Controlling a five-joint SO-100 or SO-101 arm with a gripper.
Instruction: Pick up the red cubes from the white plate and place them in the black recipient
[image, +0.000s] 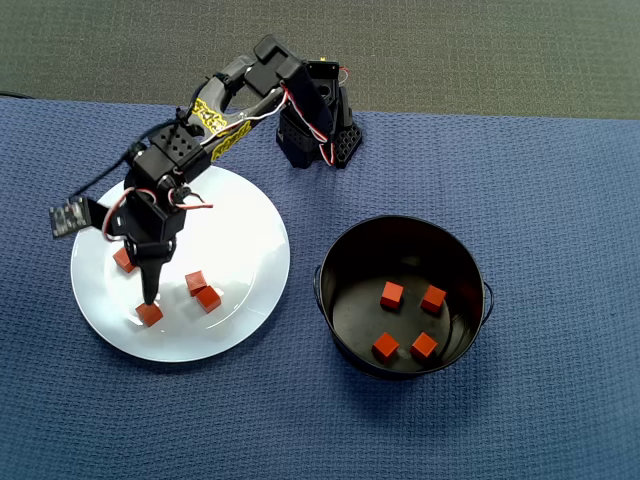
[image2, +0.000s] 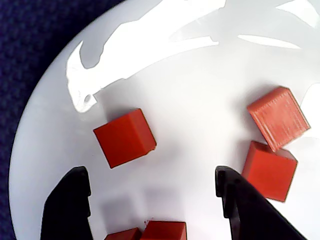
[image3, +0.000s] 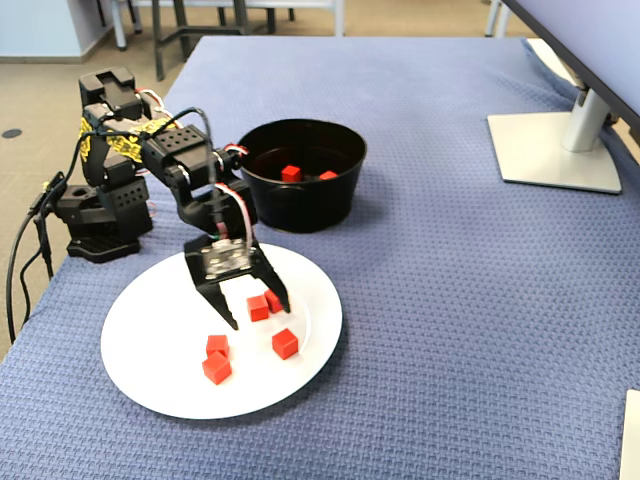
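Toward the front left of the blue cloth sits the white plate, with the arm bent down over it. On the plate I count five red cubes in the fixed view: two touching each other toward the front, one alone to their right, and two touching up by the fingers. The gripper points down at the plate with its jaws spread wide apart, gripping nothing; the black fingertips stand either side of two cubes in the wrist view, where one cube lies just ahead of the gap and two more sit close together off to the right. From overhead, the gripper comes down just above one cube, with a touching pair to its right and another cube partly tucked under the arm.

Behind the plate stands the black recipient, clear of the plate's rim. Overhead, four red cubes lie loose on its floor, none touching. Beside it, left in the fixed view, is the arm's base. Far back on the right rests a grey monitor stand.
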